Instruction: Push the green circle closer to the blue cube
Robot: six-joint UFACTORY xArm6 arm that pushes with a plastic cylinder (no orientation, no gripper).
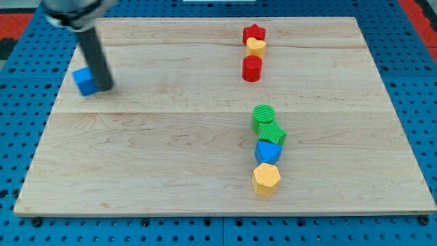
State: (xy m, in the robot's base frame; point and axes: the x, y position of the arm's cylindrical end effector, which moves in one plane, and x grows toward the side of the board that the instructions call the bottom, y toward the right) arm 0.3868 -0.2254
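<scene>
The green circle [263, 115] sits right of the board's middle, touching a green star-like block [273, 132] just below it. The blue cube [85, 80] lies near the board's left edge, toward the view's top. My tip [104, 87] rests right beside the blue cube, on its right side, far to the left of the green circle. The dark rod rises from there to the view's top left.
Below the green blocks a blue block [268, 151] and a yellow hexagon [266, 179] continue the column. At the top middle stand a red star [255, 33], a yellow block [256, 47] and a red cylinder [252, 68]. The wooden board [171, 157] lies on a blue pegboard.
</scene>
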